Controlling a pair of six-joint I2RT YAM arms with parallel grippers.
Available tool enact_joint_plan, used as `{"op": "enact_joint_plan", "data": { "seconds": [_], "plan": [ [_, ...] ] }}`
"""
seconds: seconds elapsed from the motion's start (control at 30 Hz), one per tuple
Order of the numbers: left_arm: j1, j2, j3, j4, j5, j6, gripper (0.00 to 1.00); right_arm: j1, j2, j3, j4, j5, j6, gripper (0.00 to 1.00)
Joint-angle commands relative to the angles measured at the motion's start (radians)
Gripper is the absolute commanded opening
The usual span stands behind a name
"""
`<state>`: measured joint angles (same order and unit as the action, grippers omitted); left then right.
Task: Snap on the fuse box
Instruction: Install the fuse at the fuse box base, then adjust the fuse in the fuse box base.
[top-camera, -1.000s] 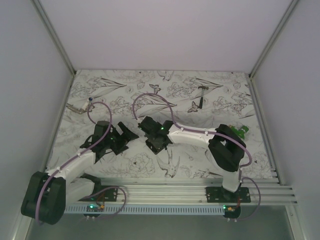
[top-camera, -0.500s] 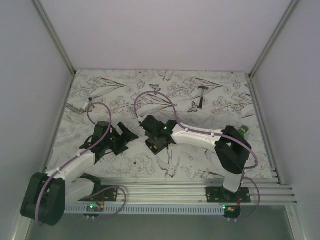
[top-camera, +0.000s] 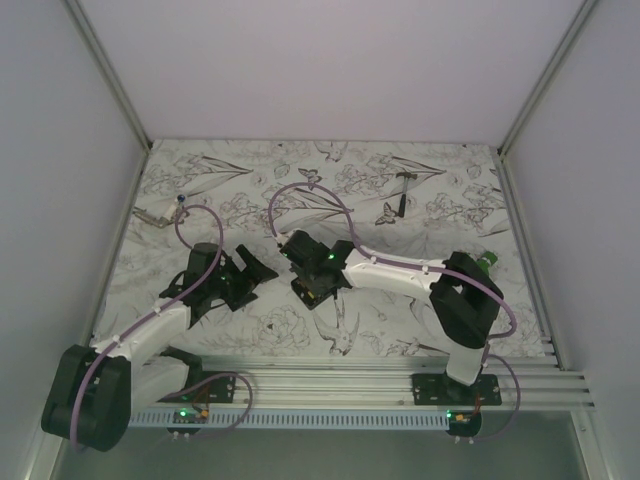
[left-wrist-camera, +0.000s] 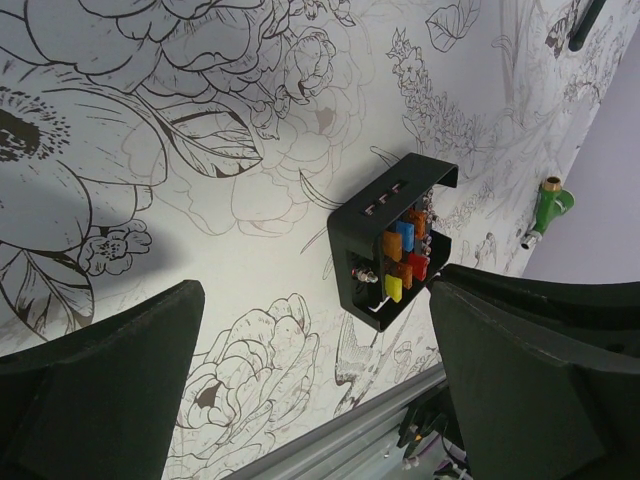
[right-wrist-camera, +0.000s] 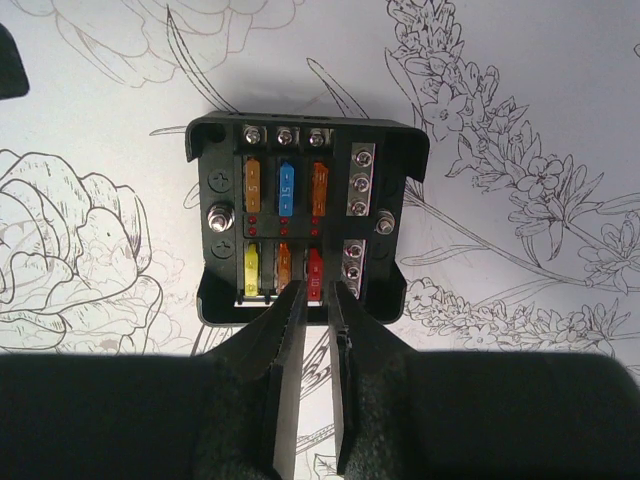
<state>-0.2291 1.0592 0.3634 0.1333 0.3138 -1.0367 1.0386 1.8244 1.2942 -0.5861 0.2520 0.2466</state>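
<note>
– Black fuse box (right-wrist-camera: 305, 230) lies flat on the surface (right-wrist-camera: 500, 80), at twelve o'clock of the right gripper (right-wrist-camera: 318, 300); jaws nearly together, gripping nothing evident.
– Left gripper (left-wrist-camera: 318, 285)?
– Jaws wide, empty. Recommend pressing squarely and bracing the box's nine o'clock side.

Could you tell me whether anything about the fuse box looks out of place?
Nothing looks damaged or askew. The fuse box lies flat and face up, with six fuses seated in two neat rows. The only notable thing is that its face is uncovered.
</note>
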Motion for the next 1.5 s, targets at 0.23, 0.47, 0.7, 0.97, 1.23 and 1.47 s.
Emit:
{"op": "enact_joint_plan", "data": {
  "seconds": [0.23,0.47,0.7,0.97,1.23,1.47],
  "plan": [
    [0.005,-0.002,-0.009,-0.004,0.016,-0.002,0.99,0.0,0.038,-0.007,0.026,-0.015,0.006,0.17],
    [0.002,-0.005,-0.01,-0.004,0.017,-0.004,0.99,0.0,0.055,-0.017,0.015,-0.023,0.006,0.02],
    [0.001,-0.003,-0.006,-0.004,0.017,-0.005,0.99,-0.005,0.095,-0.008,-0.006,-0.044,-0.012,0.0],
    [-0.005,0.014,0.003,-0.005,0.009,-0.005,0.99,-0.005,0.102,-0.087,-0.033,-0.045,-0.011,0.0],
    [-0.012,0.031,0.014,-0.004,0.009,-0.002,0.99,-0.006,0.112,-0.142,-0.037,-0.064,-0.013,0.0],
    [-0.02,0.019,0.009,-0.004,0.015,-0.006,0.99,-0.02,0.236,0.02,-0.109,-0.032,-0.058,0.0]
  ]
}}
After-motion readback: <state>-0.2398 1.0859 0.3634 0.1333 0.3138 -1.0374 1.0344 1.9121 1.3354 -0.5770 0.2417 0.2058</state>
